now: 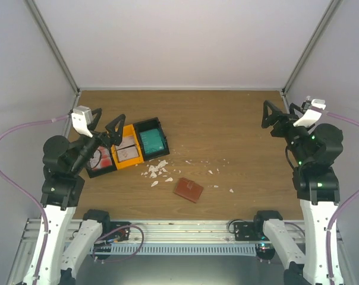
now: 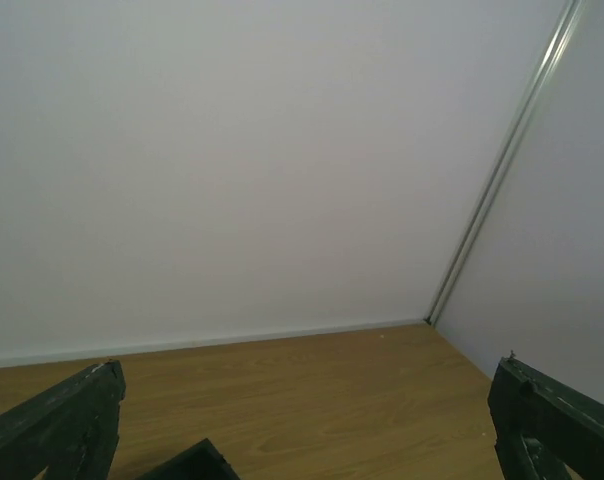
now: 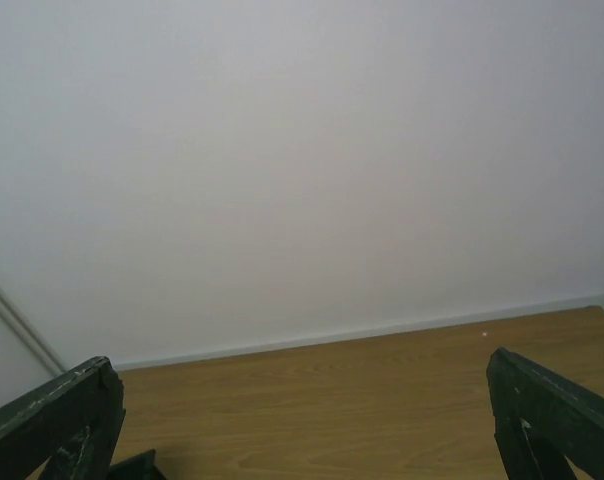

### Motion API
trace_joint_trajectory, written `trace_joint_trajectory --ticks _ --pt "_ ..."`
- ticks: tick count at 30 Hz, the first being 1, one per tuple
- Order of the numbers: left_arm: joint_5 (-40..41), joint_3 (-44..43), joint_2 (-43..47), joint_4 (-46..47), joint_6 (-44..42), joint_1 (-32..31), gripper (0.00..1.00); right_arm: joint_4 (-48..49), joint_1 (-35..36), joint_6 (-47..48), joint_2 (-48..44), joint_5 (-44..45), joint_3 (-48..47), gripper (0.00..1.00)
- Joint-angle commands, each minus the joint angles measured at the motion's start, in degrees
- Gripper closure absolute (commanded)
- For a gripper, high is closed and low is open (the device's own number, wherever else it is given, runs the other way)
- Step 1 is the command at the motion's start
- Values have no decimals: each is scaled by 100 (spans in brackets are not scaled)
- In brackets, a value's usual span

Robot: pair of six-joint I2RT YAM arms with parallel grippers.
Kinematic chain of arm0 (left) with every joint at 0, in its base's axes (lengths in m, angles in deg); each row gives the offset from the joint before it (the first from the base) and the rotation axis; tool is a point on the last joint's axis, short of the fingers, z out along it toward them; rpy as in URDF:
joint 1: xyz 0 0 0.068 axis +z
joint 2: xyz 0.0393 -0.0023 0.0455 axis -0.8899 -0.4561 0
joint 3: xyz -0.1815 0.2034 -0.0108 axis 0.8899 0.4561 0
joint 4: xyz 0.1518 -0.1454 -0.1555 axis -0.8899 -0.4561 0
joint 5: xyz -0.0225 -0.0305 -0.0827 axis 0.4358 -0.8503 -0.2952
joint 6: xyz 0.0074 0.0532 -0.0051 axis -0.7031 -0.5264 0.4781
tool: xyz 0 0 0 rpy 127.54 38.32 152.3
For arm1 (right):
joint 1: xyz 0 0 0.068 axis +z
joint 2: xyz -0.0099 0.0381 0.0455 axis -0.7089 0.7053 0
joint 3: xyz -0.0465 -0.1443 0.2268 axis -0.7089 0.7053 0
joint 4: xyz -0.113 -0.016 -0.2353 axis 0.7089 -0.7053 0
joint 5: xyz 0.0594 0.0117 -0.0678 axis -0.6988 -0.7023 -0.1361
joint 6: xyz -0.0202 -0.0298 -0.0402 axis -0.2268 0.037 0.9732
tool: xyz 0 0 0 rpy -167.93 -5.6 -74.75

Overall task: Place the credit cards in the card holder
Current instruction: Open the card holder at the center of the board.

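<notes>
The credit cards (image 1: 151, 141) lie in bins (image 1: 129, 128) just below the left claw (image 1: 107, 123). The card holder (image 1: 188, 190) sits on the counter (image 1: 239, 130) to its right, nearer the robot, between both claws. Nothing is picked yet; next, I judge, the left claw must dip for a card. Both arms (image 1: 313, 148) are raised, left and right claw (image 1: 280, 114) gaping wide, empty.
</notes>
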Motion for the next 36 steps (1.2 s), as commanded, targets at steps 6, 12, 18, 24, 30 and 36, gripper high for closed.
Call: trace_joint_trajectory --ticks 6,12,18,24,30,36 --pt "-552 418 45 919 139 145 1 333 -235 6 95 -986 144 1" --pt "-263 877 131 1049 615 157 1 411 -258 -204 318 -1393 215 0" --pt "-1300 1257 -105 997 1028 165 1 818 -270 -329 593 -2476 722 0" --pt "-2372 2202 -644 2037 2074 -335 1 1660 94 -1011 1214 -3326 1758 0" --pt "-1612 2430 -1414 1926 2156 -1731 1 1733 1442 -944 1986 -2589 2262 0" --pt "-1064 2653 -1879 1574 2407 -2411 1 1514 2331 -761 2680 -2136 2565 7"
